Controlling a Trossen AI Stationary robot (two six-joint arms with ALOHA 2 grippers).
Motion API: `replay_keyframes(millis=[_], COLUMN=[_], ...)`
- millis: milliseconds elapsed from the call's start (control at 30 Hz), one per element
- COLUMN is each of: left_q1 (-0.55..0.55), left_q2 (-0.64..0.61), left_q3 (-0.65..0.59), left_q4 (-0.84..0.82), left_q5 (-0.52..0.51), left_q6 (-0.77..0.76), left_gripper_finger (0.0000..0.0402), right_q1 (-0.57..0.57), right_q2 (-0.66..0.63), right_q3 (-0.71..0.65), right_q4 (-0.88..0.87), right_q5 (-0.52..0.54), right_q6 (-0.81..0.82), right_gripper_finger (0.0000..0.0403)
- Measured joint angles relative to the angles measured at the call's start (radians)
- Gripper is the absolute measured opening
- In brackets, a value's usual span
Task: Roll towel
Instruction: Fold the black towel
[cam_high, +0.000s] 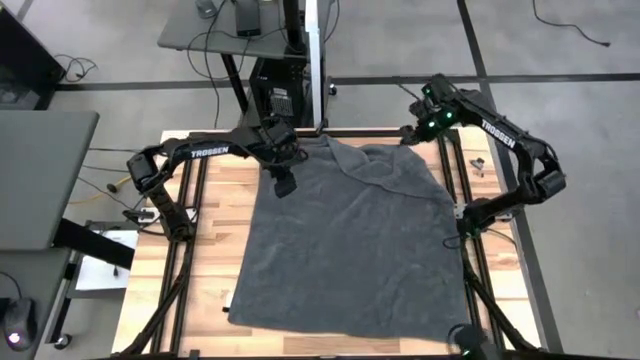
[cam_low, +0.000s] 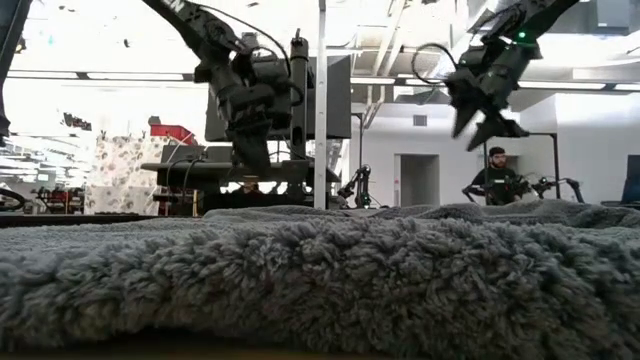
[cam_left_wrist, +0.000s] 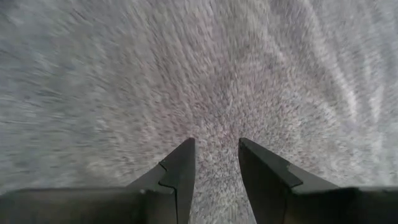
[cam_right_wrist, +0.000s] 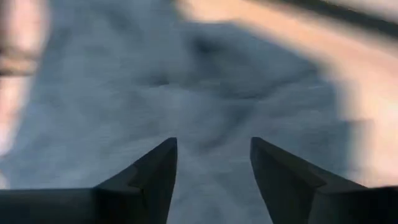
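Wrist views, towel (cam_high: 350, 240) beneath parted fingers (cam_right_wrist: 155, 174)

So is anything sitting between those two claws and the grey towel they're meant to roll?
Nothing visible. The towel lies spread on the table. The left gripper hangs over its far left part, the right gripper open above its far right corner, with only air between.

My left arm (cam_high: 205, 151) carries the word "TROSSEN" in white capitals along its dark upper link, readable from above. My right arm (cam_high: 497, 133) bears the same white "TROSSEN" lettering along its link, running at a slant. I can read no other text, number or sign; nothing legible stands on the towel (cam_high: 350, 245) or in the room behind.
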Motion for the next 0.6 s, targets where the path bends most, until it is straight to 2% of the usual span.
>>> replay_keyframes(millis=[133,233,400,600], left_q1=[-0.018,-0.023,-0.037,-0.078], left_q2=[0.000,0.000,-0.003,-0.007], left_q3=[-0.133,-0.220,-0.350,-0.451], left_q4=[0.188,0.293,0.435,0.544], left_q5=[0.001,0.000,0.003,0.005], left_q6=[-0.079,-0.143,-0.222,-0.323], left_gripper_finger=[0.0106,0.0106,0.0106,0.0106], right_q1=[0.198,0.279,0.303,0.241], right_q2=[0.013,0.029,0.077,0.173], right_q3=[-0.138,-0.208,-0.246,-0.246], right_q4=[0.185,0.339,0.373,0.371], right_q5=[0.011,0.044,0.170,0.218], right_q6=[0.127,0.247,0.320,0.227], right_gripper_finger=[0.0195,0.0188,0.0174,0.0165])
